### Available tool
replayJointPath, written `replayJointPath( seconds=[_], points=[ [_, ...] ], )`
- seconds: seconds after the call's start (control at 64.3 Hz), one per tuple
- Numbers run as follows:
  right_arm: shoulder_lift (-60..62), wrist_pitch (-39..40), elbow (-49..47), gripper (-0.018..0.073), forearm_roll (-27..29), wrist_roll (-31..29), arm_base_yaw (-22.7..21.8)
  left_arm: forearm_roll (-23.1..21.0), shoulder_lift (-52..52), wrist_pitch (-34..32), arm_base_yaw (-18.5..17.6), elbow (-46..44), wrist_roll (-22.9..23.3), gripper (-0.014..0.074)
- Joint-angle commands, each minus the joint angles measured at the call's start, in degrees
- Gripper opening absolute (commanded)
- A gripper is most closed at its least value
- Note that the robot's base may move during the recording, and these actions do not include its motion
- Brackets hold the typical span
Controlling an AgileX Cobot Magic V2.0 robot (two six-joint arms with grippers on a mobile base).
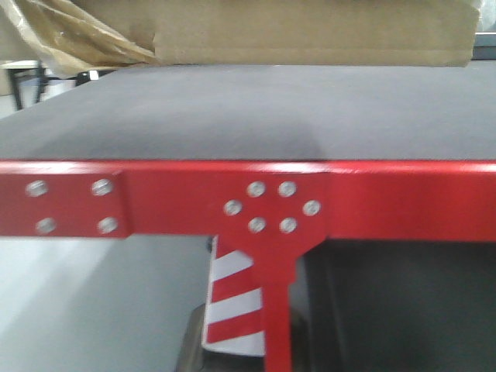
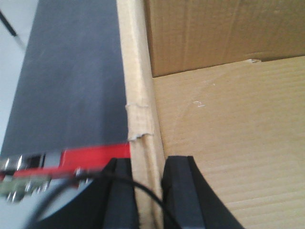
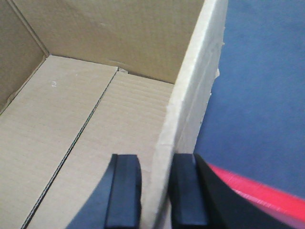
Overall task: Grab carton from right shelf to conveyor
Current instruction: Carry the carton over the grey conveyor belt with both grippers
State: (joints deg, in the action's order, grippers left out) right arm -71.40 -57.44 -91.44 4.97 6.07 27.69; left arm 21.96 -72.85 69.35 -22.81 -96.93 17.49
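Holds carton (image 2: pixel 228 143) by one side wall in left gripper (image 2: pixel 151 164), narrow, black pads touching cardboard inside and outside; holds opposite wall same way in right gripper (image 3: pixel 155 162); holds open-topped carton in the air over near edge of conveyor; shows dark belt outside each gripped wall; shows red edge strip (image 1: pixel 387 201) along near side, bolted, red-white striped plate (image 1: pixel 232 302) below.

Carton (image 1: pixel 310 31) held in the air at near side of conveyor (image 1: pixel 232 116)
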Motion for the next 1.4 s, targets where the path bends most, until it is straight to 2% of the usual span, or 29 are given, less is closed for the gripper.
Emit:
replayJointPath(
  seconds=[0.0, 1.384],
  points=[
    [1.74, -0.3, -0.4, -0.0067, -1.43, -2.08, -0.17, 10.66, 0.48, 0.61, 0.82, -0.22, -0.77, -0.0017],
    [1.74, -0.3, -0.4, -0.0067, -1.43, -2.08, -0.17, 10.66, 0.48, 0.61, 0.82, -0.22, -0.77, -0.0017]
  ],
)
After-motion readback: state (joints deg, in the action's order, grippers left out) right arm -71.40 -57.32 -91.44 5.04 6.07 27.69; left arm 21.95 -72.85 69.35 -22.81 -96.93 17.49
